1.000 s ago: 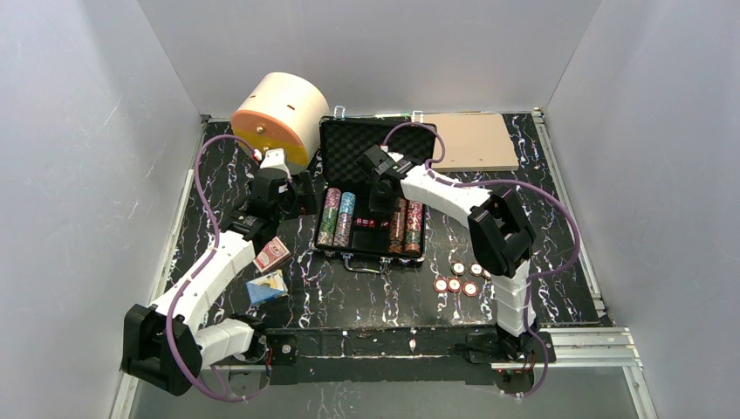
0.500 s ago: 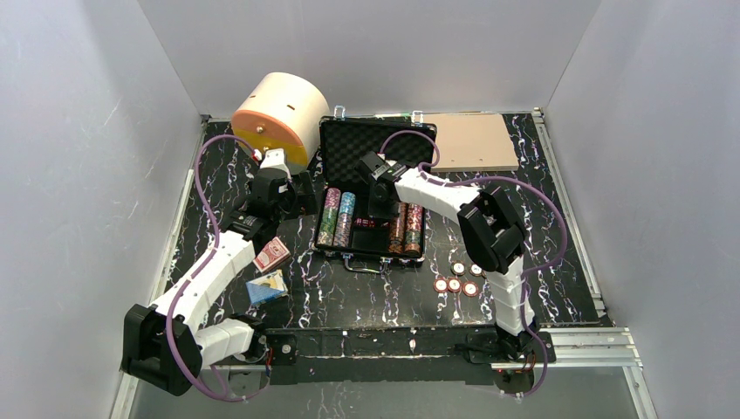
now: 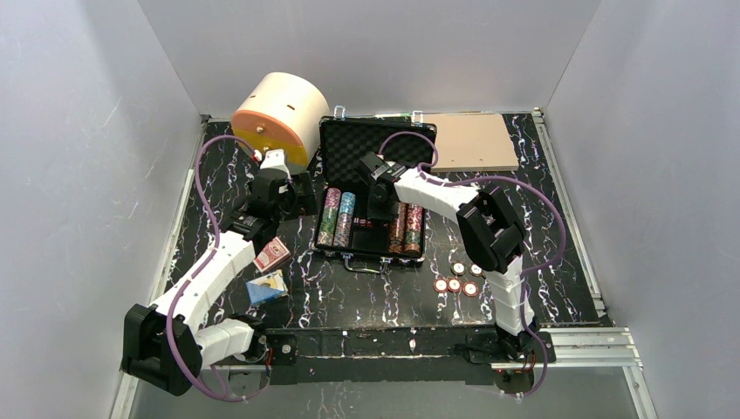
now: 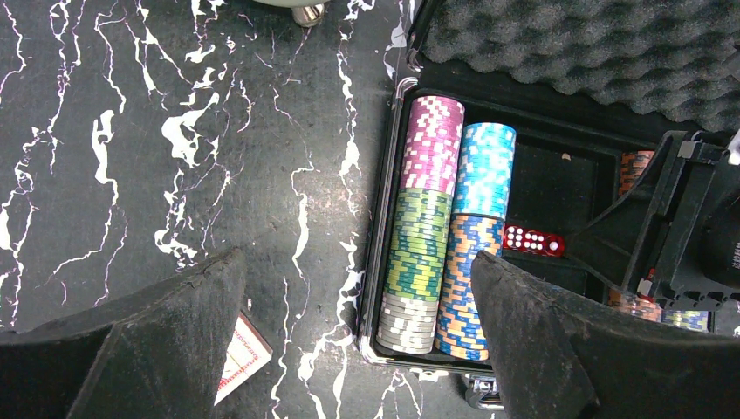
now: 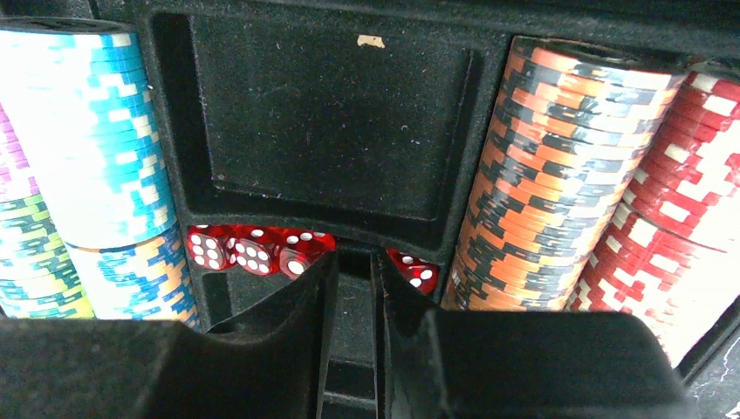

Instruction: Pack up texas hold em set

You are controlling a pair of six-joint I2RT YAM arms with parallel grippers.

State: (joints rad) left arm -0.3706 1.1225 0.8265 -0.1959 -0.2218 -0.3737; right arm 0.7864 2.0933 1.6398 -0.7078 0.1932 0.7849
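Observation:
The black briefcase lies open in the middle of the table, its foam lid raised. Rows of striped poker chips fill both of its sides. My right gripper reaches down into the case's dice slot; its jaws stand a narrow gap apart with nothing between them. Three red dice lie left of its fingers and one die lies right. My left gripper hangs wide open and empty over the case's left edge. A red card deck and a blue deck lie on the table.
Several loose chips lie on the table to the right of the case's front. A big cream cylinder stands at the back left. A flat tan board lies at the back right. Grey walls close in both sides.
My right arm's elbow has swung a little left while its gripper came down into the dice slot. The left arm has not moved.

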